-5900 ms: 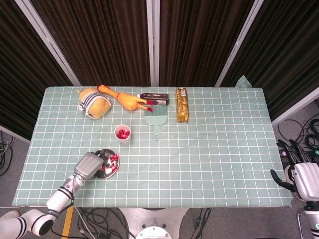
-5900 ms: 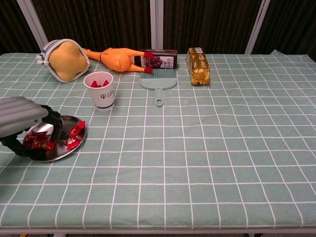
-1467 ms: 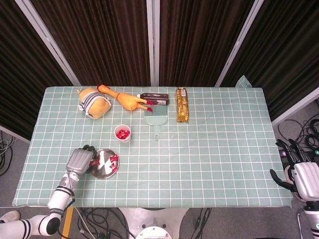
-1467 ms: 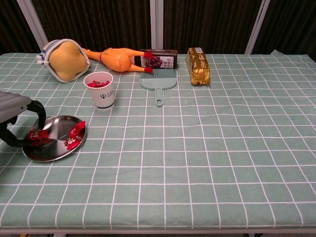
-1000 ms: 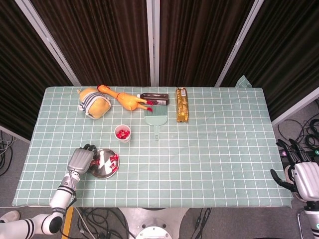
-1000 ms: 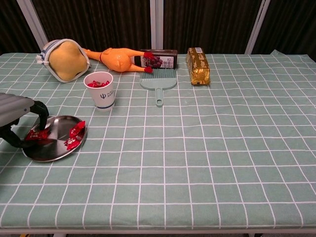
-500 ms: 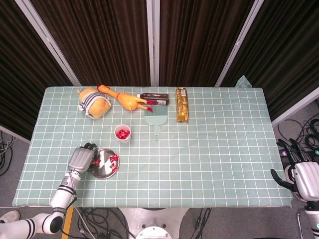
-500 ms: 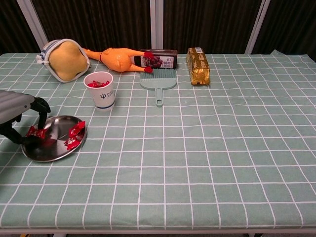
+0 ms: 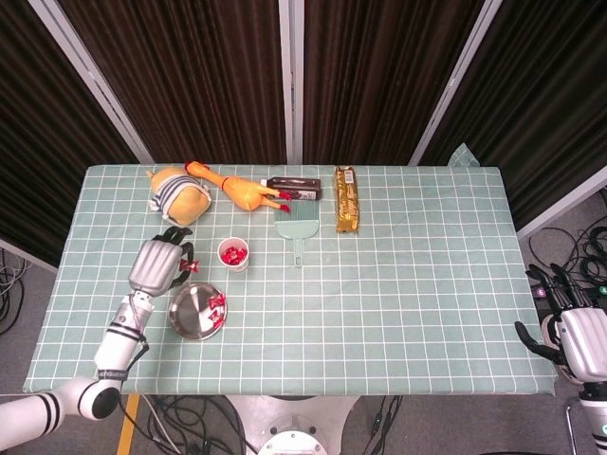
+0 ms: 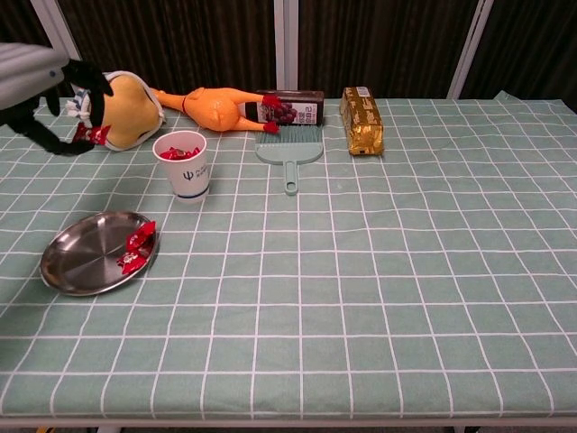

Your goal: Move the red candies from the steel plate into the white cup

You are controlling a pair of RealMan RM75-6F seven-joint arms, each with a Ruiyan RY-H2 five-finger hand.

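Up off the steel plate [image 10: 63, 262] comes my left hand [image 10: 54, 99], pinching a red candy [image 10: 93, 133] — next I carry it toward three o'clock, over the white cup [image 10: 183, 167], and let go.

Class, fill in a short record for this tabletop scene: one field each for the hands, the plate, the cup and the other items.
left hand: raised above the table, pinching a red candy
right hand: beside the table's right edge, open, holding nothing
steel plate: two red candies left at its right rim
white cup: upright, red candies inside
other items: rubber chicken, dustpan brush, gold packet
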